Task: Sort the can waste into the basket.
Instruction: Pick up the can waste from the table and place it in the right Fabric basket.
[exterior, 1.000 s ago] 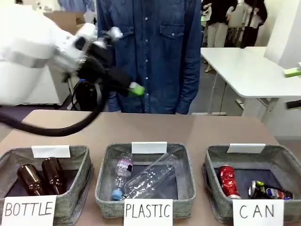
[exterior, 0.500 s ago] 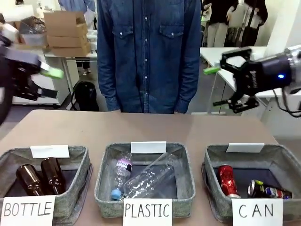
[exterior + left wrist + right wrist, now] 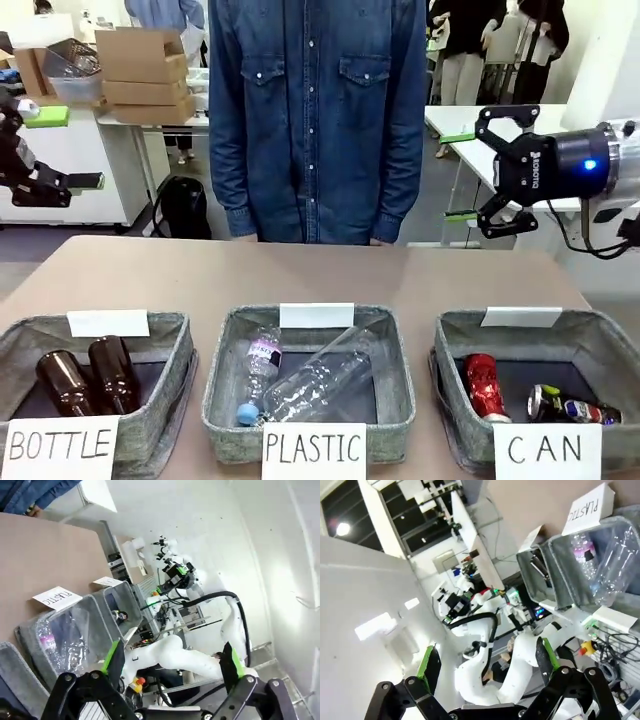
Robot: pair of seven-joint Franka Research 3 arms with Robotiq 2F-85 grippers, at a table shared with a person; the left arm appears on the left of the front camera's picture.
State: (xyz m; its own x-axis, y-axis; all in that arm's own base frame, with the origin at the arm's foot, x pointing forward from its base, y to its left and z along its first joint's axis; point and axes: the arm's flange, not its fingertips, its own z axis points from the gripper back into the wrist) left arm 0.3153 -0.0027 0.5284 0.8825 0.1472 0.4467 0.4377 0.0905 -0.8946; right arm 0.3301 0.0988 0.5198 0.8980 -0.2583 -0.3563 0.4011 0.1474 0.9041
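Front view, left to right: my left gripper (image 3: 52, 150) hangs at the far left edge, above and behind the table (image 3: 320, 275), jaws spread wide, nothing between them. Below it, the BOTTLE basket (image 3: 170, 375) holds two brown glass bottles (image 3: 88, 375). Middle PLASTIC basket (image 3: 395, 375) holds clear plastic bottles (image 3: 310, 380) lying tilted. A person in a denim shirt (image 3: 315, 110) stands at the far side of the table. Right: the CAN basket (image 3: 600, 335) with its white sign (image 3: 545, 450). Both cans are inside it: red can (image 3: 484, 384) lying at the left part, black and silver can (image 3: 572, 405) lying just beside it toward the right, near the front wall. My right gripper (image 3: 462, 176) is up in the air well above that basket, pointing toward picture left, jaws wide apart, empty.

Left wrist view: my green-padded fingers (image 3: 113, 656) stand wide apart, nothing held. Right wrist view: same, fingers (image 3: 428, 664) wide apart, empty.
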